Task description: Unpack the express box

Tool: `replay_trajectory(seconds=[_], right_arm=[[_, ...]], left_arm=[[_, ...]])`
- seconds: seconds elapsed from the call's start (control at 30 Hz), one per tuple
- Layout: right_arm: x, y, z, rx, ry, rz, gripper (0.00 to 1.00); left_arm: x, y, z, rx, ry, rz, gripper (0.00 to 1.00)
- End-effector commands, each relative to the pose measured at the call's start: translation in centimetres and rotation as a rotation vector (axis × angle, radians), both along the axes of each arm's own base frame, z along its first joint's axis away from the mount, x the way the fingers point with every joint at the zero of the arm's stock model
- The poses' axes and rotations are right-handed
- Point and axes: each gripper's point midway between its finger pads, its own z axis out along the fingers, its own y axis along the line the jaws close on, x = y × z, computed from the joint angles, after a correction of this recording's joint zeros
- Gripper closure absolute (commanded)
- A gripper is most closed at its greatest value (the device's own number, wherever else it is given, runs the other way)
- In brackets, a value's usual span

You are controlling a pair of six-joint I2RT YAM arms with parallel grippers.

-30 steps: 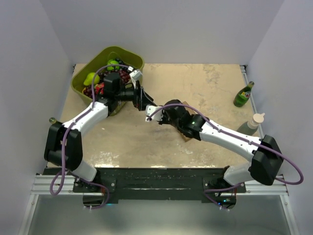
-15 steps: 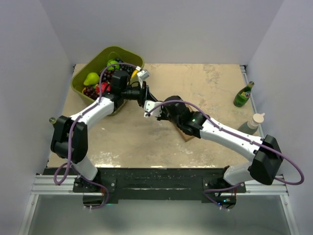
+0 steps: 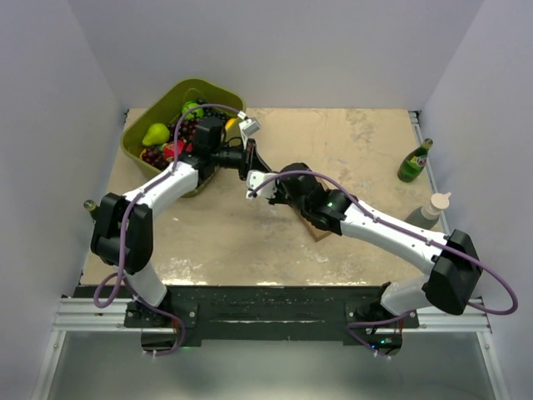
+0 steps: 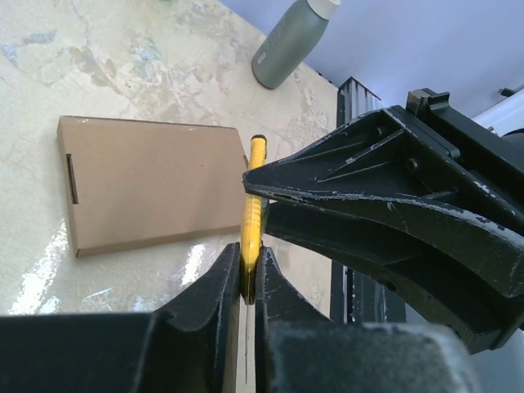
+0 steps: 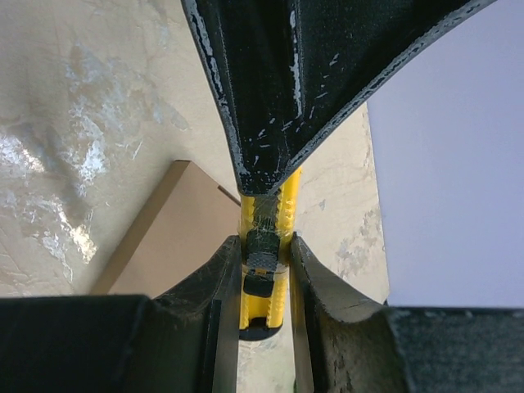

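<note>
Nearest the arm bases, the right arm stretched forward and to the left over the table (image 3: 350, 142). It covered most of the express box (image 4: 151, 184) in the overhead view, where only a brown corner showed beneath the forearm.

The left wrist view showed the box more fully. It was a flat rectangular mailer of plain light-brown cardboard. It lay flat on the tabletop, with a narrow slot cut near one short end. Its top face was smooth and unmarked, and no flap was seen raised. It sat near the middle of the table, somewhat to the right, below the two grippers and not touched by either.

Above the box the two grippers met tip to tip. The right gripper (image 5: 262, 241) was clamped on a yellow utility knife (image 4: 254, 176), one finger on each narrow edge near the black slider. The left gripper (image 4: 247, 255) pinched the same knife along its thin yellow body. Both grippers therefore held the knife at once, clear of the cardboard.

Beyond the left gripper, an olive-green tub (image 3: 218, 93) stood at the far-left corner of the table and held mixed fruit. At the right edge a grey bottle (image 3: 429, 210) with a pale cap stood nearer. A green bottle (image 3: 414, 162) stood farther back, well apart from the box.
</note>
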Motion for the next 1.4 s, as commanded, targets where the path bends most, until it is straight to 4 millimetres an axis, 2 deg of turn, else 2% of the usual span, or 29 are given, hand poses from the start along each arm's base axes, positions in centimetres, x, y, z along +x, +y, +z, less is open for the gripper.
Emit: replay_trajectory(seconds=[0.0,0.1,0.13,0.2,0.23,0.27,0.33,0.37,0.4,0.43,0.47,0.5,0.53,0.57,0.6,0.63,0.67,0.7,0.83,0.97,1.0,1.07,1.13,1.37], right_arm=[[0.4,1.4,2.8,0.057,-0.055,0.029,1.0],[0.5,1.3,2.9,0.055,-0.064,0.022,1.0],[0.5,1.3,2.8,0.075,-0.054,0.004,0.97],[0.3,1.0,3.1,0.102,-0.012,-0.014,0.83],[0.1,1.7,4.5,0.188,0.054,0.032,0.63],[-0.8,1.1,3.9,0.177,0.135,0.046,0.53],[-1.7,0.8,5.6,0.263,0.204,0.096,0.29],[-2.4,0.6,6.6,0.352,0.291,0.152,0.11],[-2.5,0.3,7.2,0.397,0.327,0.166,0.08],[-2.7,0.0,7.8,0.437,0.363,0.181,0.06],[-2.1,-1.2,8.1,0.495,0.434,0.143,0.05],[-2.9,-0.7,8.3,0.545,0.514,0.189,0.05],[-2.4,-1.2,9.2,0.6,0.565,0.17,0.05],[-2.7,-1.2,7.4,0.598,0.685,0.155,0.05],[-3.7,-0.4,7.6,0.64,0.785,0.223,0.06],[-3.5,-0.6,8.1,0.683,0.839,0.232,0.07],[-3.6,-0.2,6.8,0.692,0.928,0.238,0.09],[-4.2,0.3,7.0,0.721,0.988,0.289,0.12],[-4.1,0.5,5.1,0.707,1.052,0.355,0.16],[-4.3,0.6,4.8,0.71,1.062,0.383,0.14],[-4.3,0.6,4.6,0.711,1.07,0.382,0.13],[-4.5,0.6,4.1,0.709,1.089,0.373,0.14],[-4.5,0.6,4.0,0.707,1.096,0.381,0.17],[-4.7,0.8,3.8,0.718,1.12,0.397,0.33]], left_arm=[[0.7,-0.6,0.9,-0.014,-0.052,-0.017,1.0],[0.1,-0.5,0.6,-0.01,-0.059,-0.047,1.0],[-0.1,-0.4,0.3,-0.006,-0.06,-0.054,1.0],[-0.5,0.0,-0.5,0.016,-0.082,-0.067,1.0],[-0.9,0.2,-1.1,0.02,-0.087,-0.075,1.0],[-1.1,0.3,-1.2,0.018,-0.104,-0.079,1.0],[-1.1,0.5,-1.0,0.0,-0.166,-0.085,1.0],[-1.5,0.8,-1.5,-0.001,-0.162,-0.087,1.0],[-1.6,0.8,-1.0,-0.016,-0.192,-0.085,1.0],[-2.0,1.1,-1.8,-0.013,-0.177,-0.074,1.0],[-2.6,1.2,-1.6,-0.033,-0.138,-0.065,1.0],[-2.8,1.1,-0.2,-0.076,-0.209,-0.067,1.0],[-3.3,1.3,-0.4,-0.079,-0.197,-0.068,1.0],[-3.5,1.3,-0.1,-0.083,-0.201,-0.068,1.0],[-3.6,1.3,0.2,-0.086,-0.196,-0.071,1.0],[-3.9,1.3,0.5,-0.096,-0.186,-0.084,1.0],[-4.1,1.3,0.7,-0.103,-0.16,-0.087,1.0],[-4.2,1.3,1.2,-0.115,-0.17,-0.091,1.0],[-4.6,1.2,2.7,-0.152,-0.145,-0.1,1.0],[-5.0,1.1,3.4,-0.176,-0.088,-0.098,1.0],[-5.0,1.0,4.1,-0.201,-0.116,-0.105,1.0],[-5.6,0.9,4.6,-0.233,-0.057,-0.117,1.0],[-5.3,0.8,5.7,-0.266,-0.092,-0.107,1.0],[-4.5,0.4,6.5,-0.298,-0.059,-0.095,1.0]])
